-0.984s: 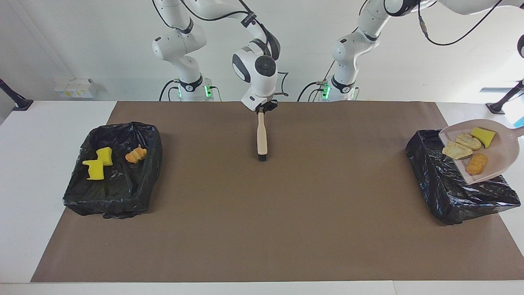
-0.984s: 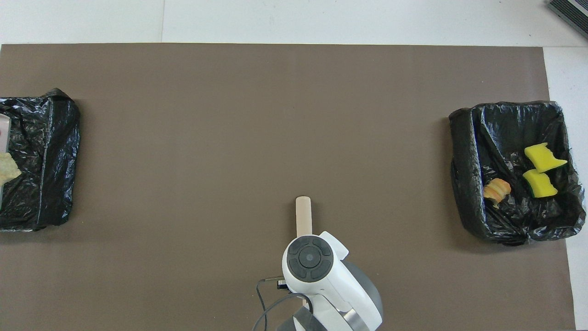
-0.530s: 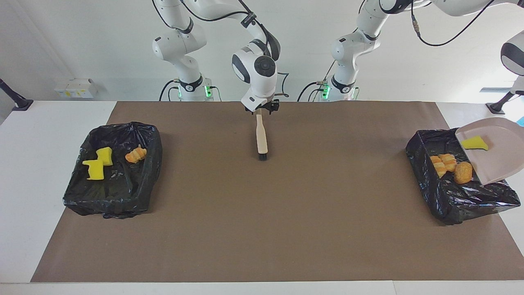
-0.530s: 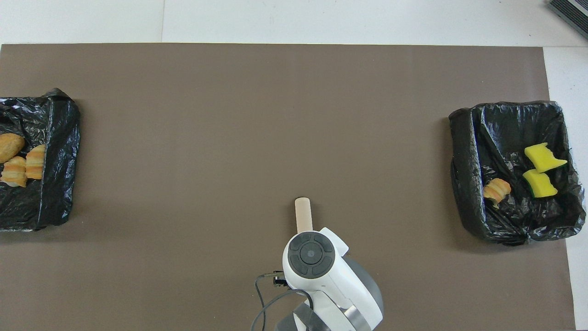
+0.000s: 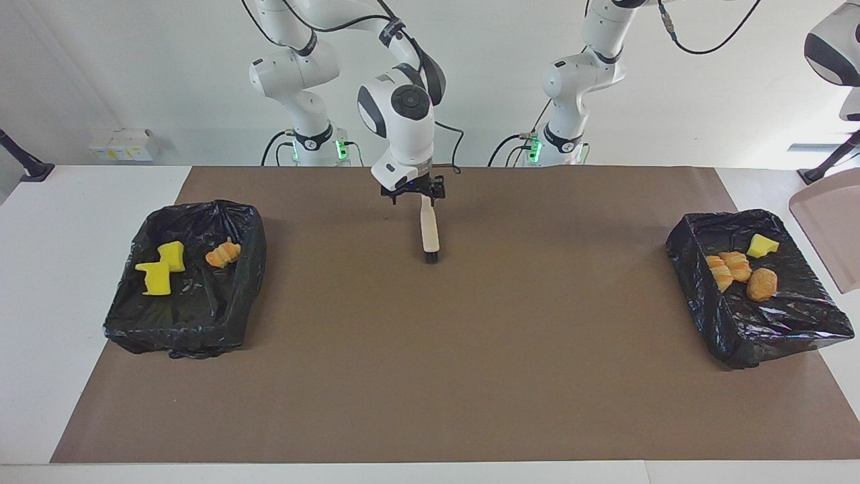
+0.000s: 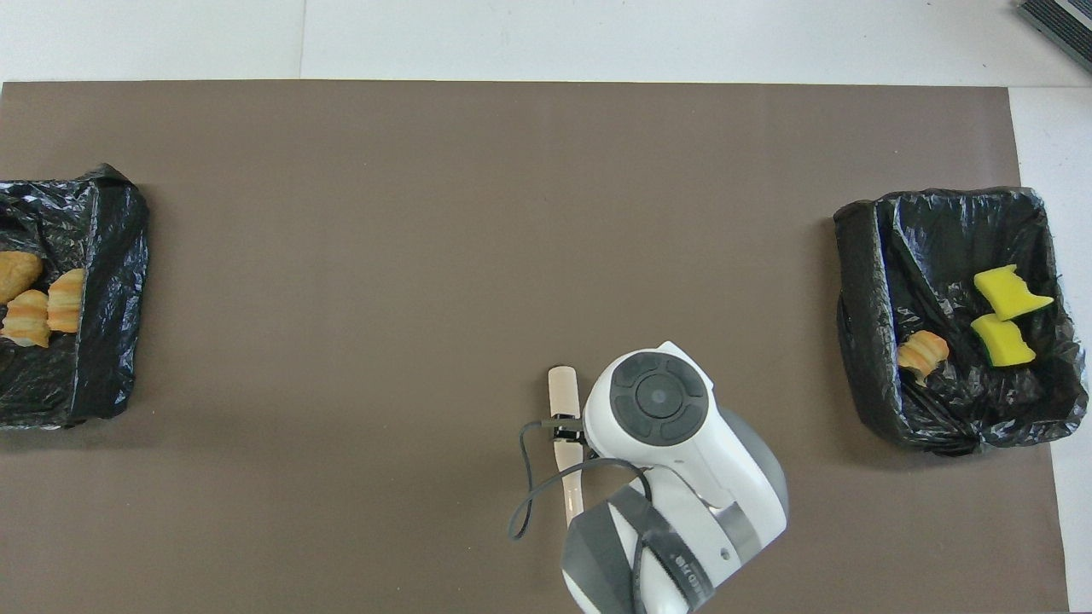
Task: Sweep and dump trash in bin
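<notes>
Every piece of trash I can see lies in two black-lined bins. The bin [image 5: 702, 306] [image 6: 102, 256] at the left arm's end holds a yellow sponge chunk [image 5: 762, 245] and three bread-like lumps [image 5: 738, 272] [image 6: 34, 303]. The bin [image 5: 181, 333] [image 6: 862, 281] at the right arm's end holds two yellow chunks [image 5: 161, 269] [image 6: 1007, 317] and an orange lump [image 5: 222, 255] [image 6: 923, 352]. The beige dustpan [image 5: 830, 238] hangs tilted and empty in the air beside the first bin; its handle and my left gripper are out of view. My right gripper [image 5: 412, 193] stands open just over the handle end of the brush [image 5: 428, 232] [image 6: 563, 392], which lies on the mat.
A brown mat [image 5: 430, 376] covers most of the white table. The two bins stand at opposite ends of the mat. A small white box [image 5: 124, 144] sits near the robots at the right arm's end, off the mat.
The dustpan tipped, its trash slid into the bin, and it drew back off the bin. My right gripper opened, let go of the brush and shifted slightly toward the right arm's end.
</notes>
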Controlling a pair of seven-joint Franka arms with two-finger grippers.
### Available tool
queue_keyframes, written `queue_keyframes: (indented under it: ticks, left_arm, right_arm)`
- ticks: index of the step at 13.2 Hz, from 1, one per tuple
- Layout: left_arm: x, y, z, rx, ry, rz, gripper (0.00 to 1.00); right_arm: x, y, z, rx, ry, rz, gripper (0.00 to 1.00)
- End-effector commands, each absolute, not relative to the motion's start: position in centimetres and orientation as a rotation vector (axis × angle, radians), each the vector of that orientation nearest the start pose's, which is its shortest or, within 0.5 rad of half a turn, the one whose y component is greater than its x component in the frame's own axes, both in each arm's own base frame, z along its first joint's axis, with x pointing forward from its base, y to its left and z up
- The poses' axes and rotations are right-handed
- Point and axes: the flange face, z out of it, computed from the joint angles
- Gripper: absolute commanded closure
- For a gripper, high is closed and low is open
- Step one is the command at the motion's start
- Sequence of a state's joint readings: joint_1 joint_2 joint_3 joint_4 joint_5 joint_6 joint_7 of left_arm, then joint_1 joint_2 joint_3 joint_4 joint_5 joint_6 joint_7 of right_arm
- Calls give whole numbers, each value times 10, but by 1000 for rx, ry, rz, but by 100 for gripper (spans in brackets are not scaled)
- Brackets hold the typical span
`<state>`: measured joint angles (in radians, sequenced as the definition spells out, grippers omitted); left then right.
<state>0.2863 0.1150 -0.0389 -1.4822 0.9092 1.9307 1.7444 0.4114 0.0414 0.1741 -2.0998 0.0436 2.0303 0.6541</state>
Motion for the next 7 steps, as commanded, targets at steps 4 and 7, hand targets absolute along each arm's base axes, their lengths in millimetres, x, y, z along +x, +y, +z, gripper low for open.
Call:
queue_keyframes:
  ticks: [4, 7]
  left_arm:
    - [583, 146, 648, -1439, 1595, 765, 100]
    - [565, 134, 613, -1444, 1547, 770, 100]
  right_arm:
    - [521, 210, 439, -3154, 198, -8, 0]
    - [536, 184, 460, -3202, 167, -102, 0]
